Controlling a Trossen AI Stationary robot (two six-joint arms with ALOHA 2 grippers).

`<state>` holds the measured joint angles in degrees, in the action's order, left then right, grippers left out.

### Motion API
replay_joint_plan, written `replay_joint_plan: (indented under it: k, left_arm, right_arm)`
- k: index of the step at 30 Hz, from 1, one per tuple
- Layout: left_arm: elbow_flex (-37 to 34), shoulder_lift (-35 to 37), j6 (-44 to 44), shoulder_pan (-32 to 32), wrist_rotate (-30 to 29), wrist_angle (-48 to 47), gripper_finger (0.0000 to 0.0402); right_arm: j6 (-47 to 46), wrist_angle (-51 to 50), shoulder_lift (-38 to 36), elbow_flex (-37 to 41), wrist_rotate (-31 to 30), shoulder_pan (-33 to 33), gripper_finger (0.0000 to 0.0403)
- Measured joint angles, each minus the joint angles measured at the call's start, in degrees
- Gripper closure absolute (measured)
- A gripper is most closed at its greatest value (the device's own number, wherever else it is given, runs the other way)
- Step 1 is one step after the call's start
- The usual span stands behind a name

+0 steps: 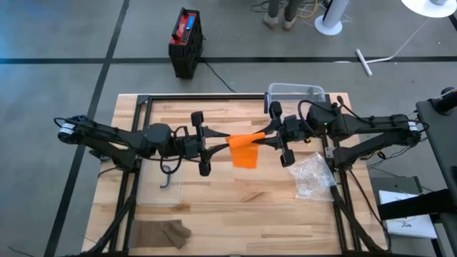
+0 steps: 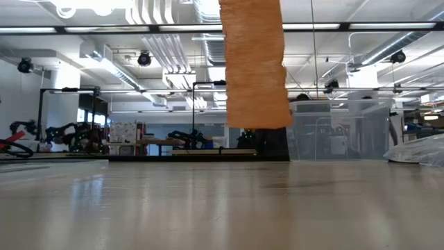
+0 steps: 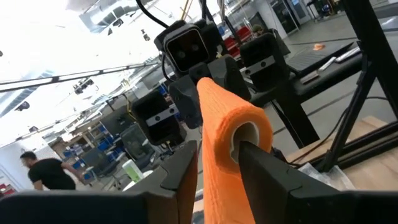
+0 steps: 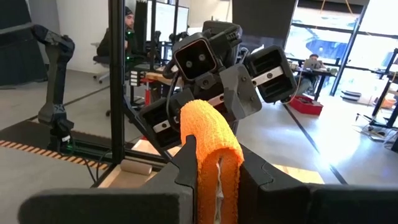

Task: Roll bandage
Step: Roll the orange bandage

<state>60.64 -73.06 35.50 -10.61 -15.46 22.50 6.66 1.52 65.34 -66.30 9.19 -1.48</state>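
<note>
The left gripper (image 1: 214, 146) is seen pinching the orange bandage (image 1: 245, 150) by its rolled end, with one finger (image 3: 273, 171) pushed into the hollow of the roll and the other pressed against its outside. Directly facing it, the right gripper (image 1: 265, 137) is closed on the same bandage, the cloth being draped over and squeezed between its two fingers (image 4: 186, 165). Between the two grippers the bandage is held in the air above the table (image 1: 214, 214), and a loose tail is left hanging down from them; in the low view its lower edge is seen clear of the tabletop.

For the rolling to be done well, the stretch between the grippers would best be kept taut, so that each turn is laid flat on the one beneath. The roll would need to be turned about its own axis while the cloth is fed squarely, and the hanging tail kept from twisting or catching. A slack hold on either side is judged likely to let the roll loosen.

Just behind the right gripper a clear plastic bin (image 1: 295, 93) is stood at the table's far edge; what it holds cannot be told. Nearer, beside the right arm, a crumpled clear bag (image 1: 313, 175) is laid on the wood.
</note>
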Motion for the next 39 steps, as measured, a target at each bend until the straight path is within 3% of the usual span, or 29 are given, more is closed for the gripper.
replay_joint_plan:
  k: [17,32,39]
  left_arm:
    - [0.00,-0.07,0.03,-0.07,-0.02,0.78,0.0334]
    - [0.04,-1.86,1.40,0.50,-0.31,3.19,0.0331]
    - [-0.07,-1.54,-0.87,0.48,-0.81,3.87,0.0390]
  right_arm:
    - [-1.50,-0.85,0.02,0.00,-1.27,0.00,0.0357]
    - [-3.79,-1.11,0.46,-0.01,-1.38,0.02,0.0357]
    - [-4.72,-0.15,2.03,-0.13,-2.13,0.02,0.0343]
